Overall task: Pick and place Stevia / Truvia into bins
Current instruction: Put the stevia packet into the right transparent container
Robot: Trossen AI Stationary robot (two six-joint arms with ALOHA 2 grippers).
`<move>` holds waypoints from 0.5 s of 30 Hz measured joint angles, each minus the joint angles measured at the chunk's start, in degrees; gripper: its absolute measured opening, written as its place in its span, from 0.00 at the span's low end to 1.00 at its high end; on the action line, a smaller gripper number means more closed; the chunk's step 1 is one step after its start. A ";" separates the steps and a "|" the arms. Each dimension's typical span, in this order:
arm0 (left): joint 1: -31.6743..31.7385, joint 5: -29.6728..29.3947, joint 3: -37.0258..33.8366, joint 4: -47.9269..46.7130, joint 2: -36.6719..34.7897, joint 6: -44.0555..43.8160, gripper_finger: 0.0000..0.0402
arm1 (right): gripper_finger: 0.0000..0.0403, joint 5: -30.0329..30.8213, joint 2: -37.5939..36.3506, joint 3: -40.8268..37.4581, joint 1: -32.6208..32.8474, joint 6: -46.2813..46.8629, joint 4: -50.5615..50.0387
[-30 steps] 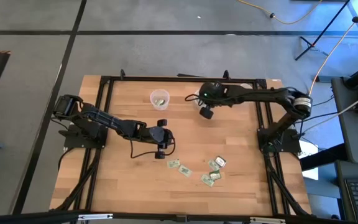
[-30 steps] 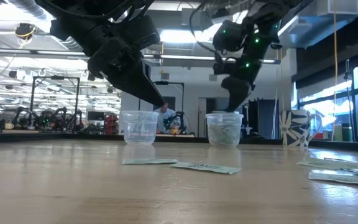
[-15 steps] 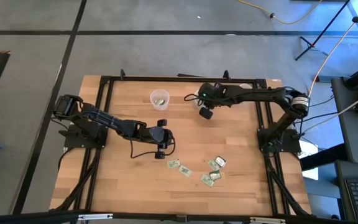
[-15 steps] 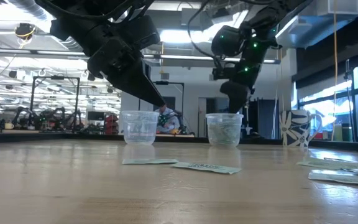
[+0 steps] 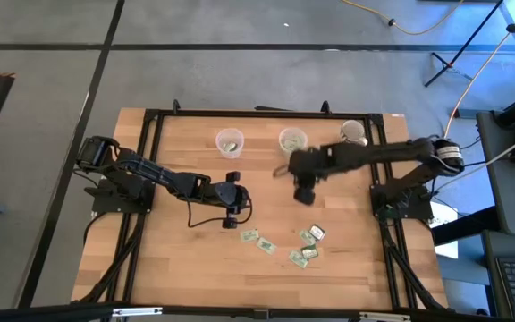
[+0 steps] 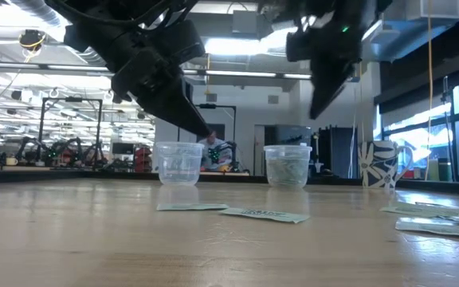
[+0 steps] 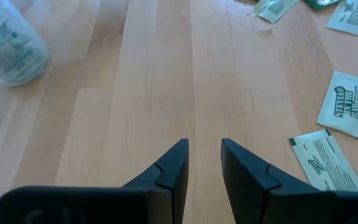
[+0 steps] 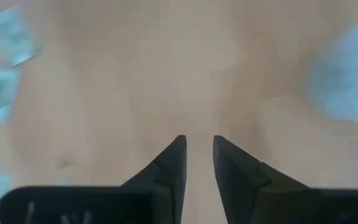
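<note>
Two clear cups stand at the table's far side, the left bin (image 5: 230, 140) and the right bin (image 5: 292, 139), each with sachets inside. Several pale green and white Stevia sachets (image 5: 280, 244) lie flat near the table's front edge, right of centre. My left gripper (image 5: 232, 195) hovers open over bare wood at mid-table, with two sachets (image 7: 348, 112) off to one side of it. My right gripper (image 5: 304, 191) is open and empty above the table, between the right bin and the sachets, pointing steeply down.
A white patterned mug (image 5: 353, 132) stands at the far right, beside the right bin. A black frame (image 5: 257, 114) borders the wooden table. Bare wood lies between the two grippers and in front of the bins.
My right gripper has swung away from above the right bin toward the table's near edge and the sachets, rising a little and tipping more steeply downward. The right bin and the mug, hidden under the arm before, now show.
</note>
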 joint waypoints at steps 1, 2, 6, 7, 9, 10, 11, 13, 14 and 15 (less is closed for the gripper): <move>0.00 0.00 0.01 -0.22 0.00 0.00 0.22 | 0.20 0.03 0.02 -0.14 2.20 2.15 -0.55; 0.01 0.00 0.02 -0.46 0.00 -0.01 0.22 | 0.20 0.06 0.04 -0.50 4.44 3.99 -0.76; 0.00 0.00 0.02 -0.92 0.00 0.01 0.22 | 0.20 1.96 0.15 -3.04 13.44 10.53 1.43; 0.02 0.00 0.02 -0.90 0.00 0.01 0.22 | 0.20 3.32 0.15 -3.81 15.48 12.74 2.59; 0.02 0.00 0.02 -0.92 0.00 0.01 0.22 | 0.20 6.54 0.18 -5.19 19.22 17.36 3.83; 0.01 0.00 0.02 -0.92 0.00 0.00 0.22 | 0.20 7.83 0.31 -5.95 20.79 19.20 4.59; 0.00 0.00 0.02 -0.90 0.00 0.01 0.22 | 0.20 8.86 0.63 -6.64 22.13 20.65 5.90; 0.02 0.00 0.02 -0.90 0.00 0.01 0.22 | 0.20 9.75 1.26 -8.31 24.50 22.92 8.44; 0.00 0.00 0.02 -0.90 0.00 0.12 0.22 | 0.20 9.86 1.83 -8.93 25.44 23.25 9.82; 0.00 0.00 0.02 -0.90 0.00 0.41 0.22 | 0.20 9.88 2.63 -9.30 26.43 23.65 11.28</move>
